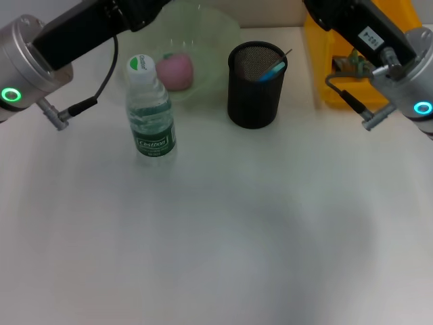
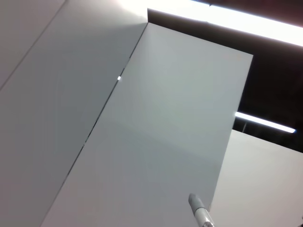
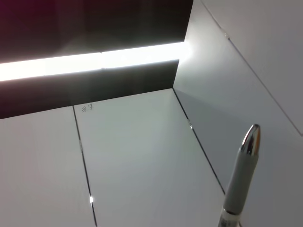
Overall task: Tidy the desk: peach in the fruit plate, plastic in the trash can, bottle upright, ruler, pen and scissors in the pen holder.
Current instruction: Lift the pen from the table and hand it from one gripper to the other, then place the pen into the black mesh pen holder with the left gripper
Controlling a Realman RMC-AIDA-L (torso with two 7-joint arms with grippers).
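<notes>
The clear water bottle [image 1: 152, 115] with a green label stands upright on the table. Behind it, the pink peach [image 1: 175, 71] lies in the pale green fruit plate [image 1: 216, 40]. The black mesh pen holder [image 1: 254, 95] stands right of the plate; a blue-handled item [image 1: 274, 70] and a thin dark rod poke out of it, and I cannot tell which tools they are. The yellow trash can [image 1: 325, 74] is at the back right. The water bottle is plastic. Both arms are raised at the upper corners, their grippers outside the head view. The wrist views face the ceiling.
My left arm [image 1: 40, 54] and right arm [image 1: 392, 61] hang over the table's back corners. A grey rod tip [image 2: 199, 208] juts into the left wrist view and a pen-like silver-tipped rod [image 3: 241, 179] into the right wrist view.
</notes>
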